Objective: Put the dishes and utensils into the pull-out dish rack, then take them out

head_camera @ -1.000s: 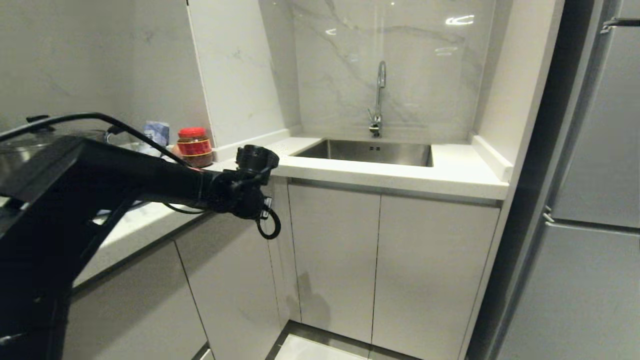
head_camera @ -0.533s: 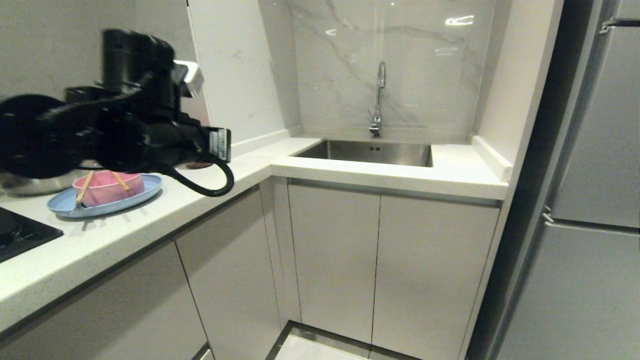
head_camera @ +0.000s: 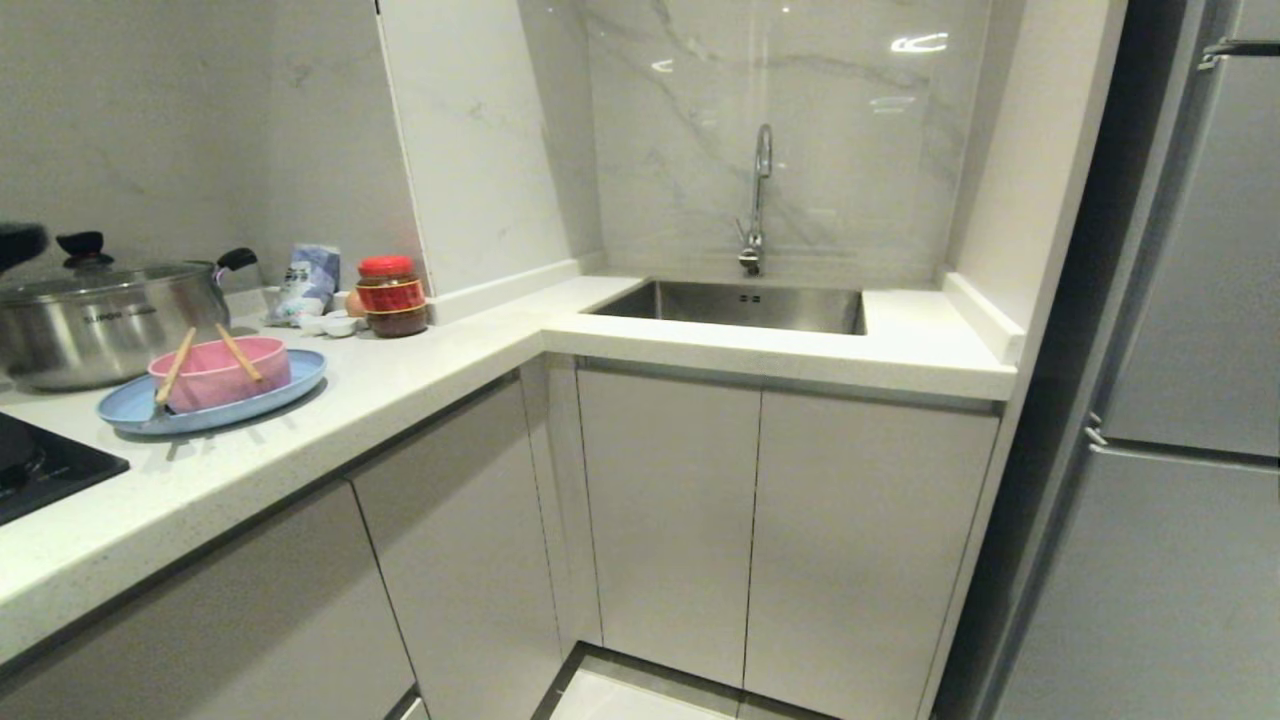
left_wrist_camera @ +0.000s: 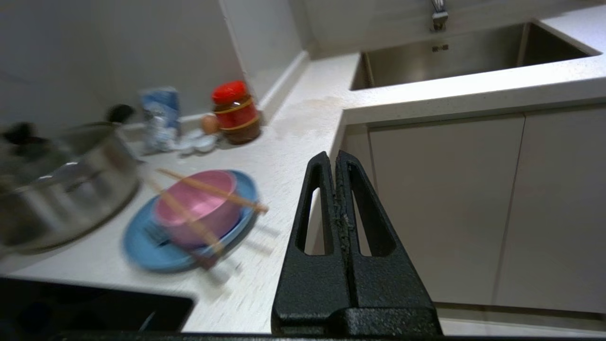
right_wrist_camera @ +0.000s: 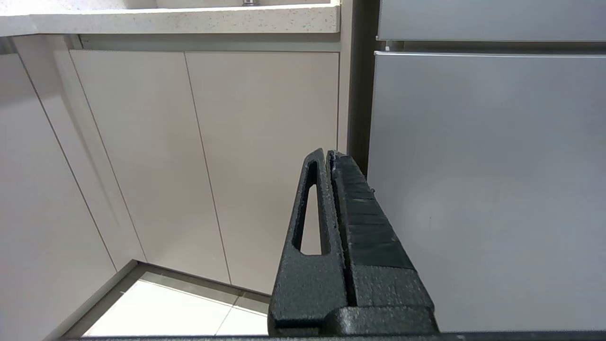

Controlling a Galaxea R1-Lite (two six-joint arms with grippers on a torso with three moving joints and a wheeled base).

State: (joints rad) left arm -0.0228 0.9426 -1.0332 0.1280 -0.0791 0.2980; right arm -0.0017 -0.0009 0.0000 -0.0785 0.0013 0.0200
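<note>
A light-blue plate (head_camera: 290, 385) lies on the left counter with a pink bowl (head_camera: 220, 375) standing in it. Two wooden chopsticks (head_camera: 238, 352) rest across the bowl's rim. The left wrist view shows the same plate (left_wrist_camera: 142, 251), bowl (left_wrist_camera: 189, 203) and chopsticks (left_wrist_camera: 213, 191), blurred. My left gripper (left_wrist_camera: 334, 156) is shut and empty, hanging in front of the counter edge, apart from the dishes. My right gripper (right_wrist_camera: 326, 154) is shut and empty, low down, facing closed cabinet doors. Only the left gripper's tip is in the head view, at the left edge. The pull-out dish rack is hidden; every cabinet front is closed.
A steel pot (head_camera: 100, 320) with a glass lid stands behind the plate. A red-lidded jar (head_camera: 390, 295), a blue packet (head_camera: 308, 280) and small white dishes (head_camera: 330, 323) sit by the wall. A black cooktop (head_camera: 40, 470), sink (head_camera: 740, 305), tap (head_camera: 757, 190) and grey fridge (head_camera: 1180, 400) surround the corner.
My left arm, stretched across the counter a second ago, rose, swung left and almost left the head view. The plate, bowl and pot it covered now show. The camera has not moved.
</note>
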